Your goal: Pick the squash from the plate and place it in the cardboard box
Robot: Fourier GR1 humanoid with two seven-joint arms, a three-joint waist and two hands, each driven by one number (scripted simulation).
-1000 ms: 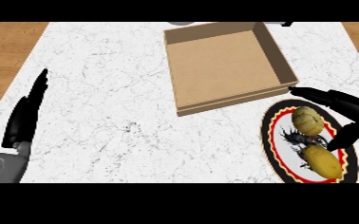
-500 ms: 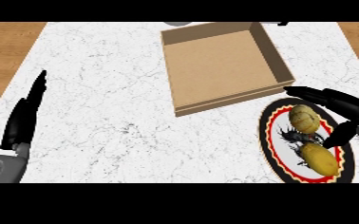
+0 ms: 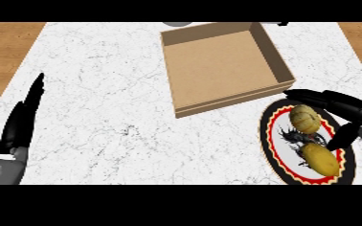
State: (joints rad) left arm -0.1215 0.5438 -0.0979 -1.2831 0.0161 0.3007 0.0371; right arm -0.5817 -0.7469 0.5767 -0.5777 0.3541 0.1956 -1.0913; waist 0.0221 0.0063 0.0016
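At the far left, the left hand [image 3: 22,119] rests edge-on by the counter's left edge, fingers straight and pointing up the view, grasping nothing. Its grey forearm enters from the lower left corner. Brown wood shows beyond the counter [image 3: 106,100] at the upper left and upper right corners.

Between that hand and the box lies a wide stretch of bare white marble, running from the top edge down to the bottom of the view.

The box [image 3: 220,69] sits right of centre, open at the top, turned slightly so its near left corner points toward the lower middle. Its floor is bare. Its right wall stands near the counter's right side, and its near right corner comes just beside the plate's upper rim.

The plate [image 3: 272,141] lies at the lower right, with a black and red rim and a dark figure on its white middle. Its bottom edge runs out of view. 2 yellow pieces lie on it: the squash [image 3: 305,118], round and ribbed, on the upper part, and a smooth oval one [image 3: 322,159] on the lower part.

The right hand [image 3: 332,106] arches over the plate from the right edge. Its fingers curve above the squash and its thumb [image 3: 341,136] hangs down just right of it, bracketing it without closing; whether they touch it I cannot tell. The squash is on the plate, not in the box.
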